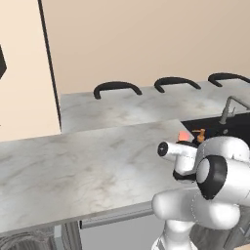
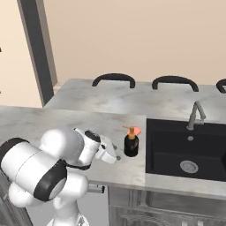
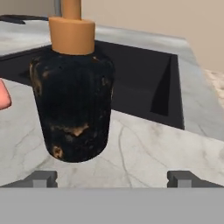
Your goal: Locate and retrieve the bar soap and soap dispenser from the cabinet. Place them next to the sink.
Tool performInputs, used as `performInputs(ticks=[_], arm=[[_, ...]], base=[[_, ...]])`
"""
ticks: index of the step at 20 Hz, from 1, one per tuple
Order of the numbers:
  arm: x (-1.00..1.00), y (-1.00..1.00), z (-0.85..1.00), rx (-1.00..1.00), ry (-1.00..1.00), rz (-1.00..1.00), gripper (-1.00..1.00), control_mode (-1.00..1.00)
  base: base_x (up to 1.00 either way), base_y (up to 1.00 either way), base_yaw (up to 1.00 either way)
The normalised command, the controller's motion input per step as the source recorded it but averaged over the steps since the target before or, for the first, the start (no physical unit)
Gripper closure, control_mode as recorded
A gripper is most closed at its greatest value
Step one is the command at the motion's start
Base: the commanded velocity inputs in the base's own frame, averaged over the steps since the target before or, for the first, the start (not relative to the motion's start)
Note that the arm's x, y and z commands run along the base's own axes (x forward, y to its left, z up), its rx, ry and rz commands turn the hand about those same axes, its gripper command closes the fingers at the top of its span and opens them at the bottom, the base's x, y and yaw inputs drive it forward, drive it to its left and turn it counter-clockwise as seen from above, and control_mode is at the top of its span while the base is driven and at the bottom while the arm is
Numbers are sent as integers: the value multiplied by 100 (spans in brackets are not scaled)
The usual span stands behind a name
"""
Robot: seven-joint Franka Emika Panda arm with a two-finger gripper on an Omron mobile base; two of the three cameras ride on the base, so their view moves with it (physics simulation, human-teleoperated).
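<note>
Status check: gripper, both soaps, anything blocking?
Gripper open, empty. Soap dispenser upright on counter beside sink. Bar soap just behind it. Nothing blocking.

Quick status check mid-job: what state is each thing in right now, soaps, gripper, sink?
soap dispenser: upright on the counter beside the sink, free of the gripper.
bar soap: on the counter just behind the dispenser, partly hidden.
gripper: open, fingertips spread, short of the dispenser.
sink: basin bare, no water running from the faucet.
</note>
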Motion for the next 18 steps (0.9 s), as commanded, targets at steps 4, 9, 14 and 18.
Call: performInputs(ticks=[4, 9, 14, 18], arm=[[-28, 4, 65, 16, 9, 0, -100, -100], [-24, 6, 63, 15, 18, 5, -100, -100], [-31, 30, 48, 4, 22, 21, -100, -100], [-25, 32, 34, 0, 17, 35, -100, -100]], base=[[0, 0, 0], [0, 0, 0], [0, 0, 0], [0, 0, 0]])
